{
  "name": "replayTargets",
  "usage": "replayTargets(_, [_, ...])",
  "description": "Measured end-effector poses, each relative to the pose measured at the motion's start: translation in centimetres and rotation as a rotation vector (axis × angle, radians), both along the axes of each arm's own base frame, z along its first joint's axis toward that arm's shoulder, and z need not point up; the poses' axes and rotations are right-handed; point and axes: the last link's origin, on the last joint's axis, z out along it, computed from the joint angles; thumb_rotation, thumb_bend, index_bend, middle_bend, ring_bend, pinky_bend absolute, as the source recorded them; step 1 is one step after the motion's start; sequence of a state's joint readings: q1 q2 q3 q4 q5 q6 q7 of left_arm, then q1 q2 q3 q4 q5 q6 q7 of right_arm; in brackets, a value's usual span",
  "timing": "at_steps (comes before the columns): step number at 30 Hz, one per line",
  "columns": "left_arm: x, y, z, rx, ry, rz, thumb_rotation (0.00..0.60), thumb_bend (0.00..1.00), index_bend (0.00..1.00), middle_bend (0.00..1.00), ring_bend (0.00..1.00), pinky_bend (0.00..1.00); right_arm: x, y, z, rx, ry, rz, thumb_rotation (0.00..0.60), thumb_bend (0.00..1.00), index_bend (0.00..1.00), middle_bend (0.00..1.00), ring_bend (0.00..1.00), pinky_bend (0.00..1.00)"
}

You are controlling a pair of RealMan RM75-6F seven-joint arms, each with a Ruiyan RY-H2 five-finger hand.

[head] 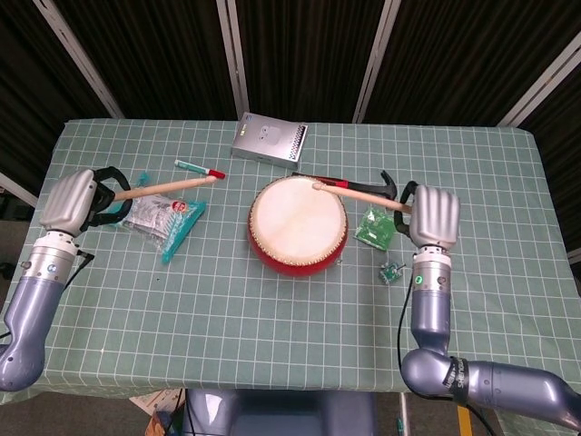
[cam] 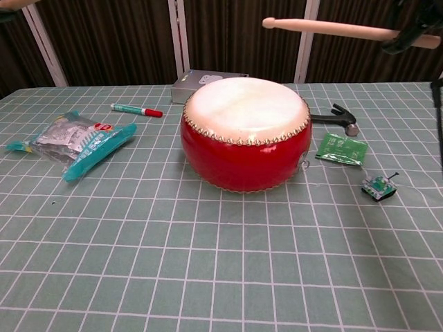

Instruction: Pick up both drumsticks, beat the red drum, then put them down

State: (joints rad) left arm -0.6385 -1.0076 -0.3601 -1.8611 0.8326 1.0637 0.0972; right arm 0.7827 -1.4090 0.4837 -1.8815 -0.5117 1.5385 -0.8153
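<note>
The red drum (head: 298, 225) (cam: 243, 135) with its pale skin stands at the table's middle. My right hand (head: 433, 217) grips a wooden drumstick (head: 360, 193) (cam: 325, 28) to the drum's right; the stick is raised well above the skin, its tip over the drum's far edge. At the table's left my left hand (head: 73, 200) holds the other drumstick (head: 169, 188), which points right, over a snack packet, toward the drum. In the chest view only a dark edge of the right hand (cam: 419, 34) shows at the top right.
A teal snack packet (head: 154, 215) lies left of the drum, a red-capped marker (head: 200, 169) behind it. A grey box (head: 269, 139) sits at the back. A hammer (head: 363, 186), a green sachet (head: 373, 229) and a small circuit board (head: 392, 272) lie right of the drum.
</note>
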Motion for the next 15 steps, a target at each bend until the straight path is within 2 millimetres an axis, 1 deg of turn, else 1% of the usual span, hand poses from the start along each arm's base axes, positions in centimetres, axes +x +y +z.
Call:
replayTargets(8, [1.7,1.0,-2.1,-0.025,0.055,-0.033,0.6,0.59,0.79,1.0,1.0,1.0,-2.2,-0.1,2.0,-0.035,-0.061,-0.023,0.6,0.52,0.93,1.0,1.0,1.0])
replayTargets(15, [4.2,2.4,-4.3,-0.055,0.089,-0.074,0.6,0.59,0.79,1.0,1.0,1.0,-3.6,-0.6,3.4,-0.056,-0.079,-0.037,0.6,0.52,0.93,1.0,1.0,1.0])
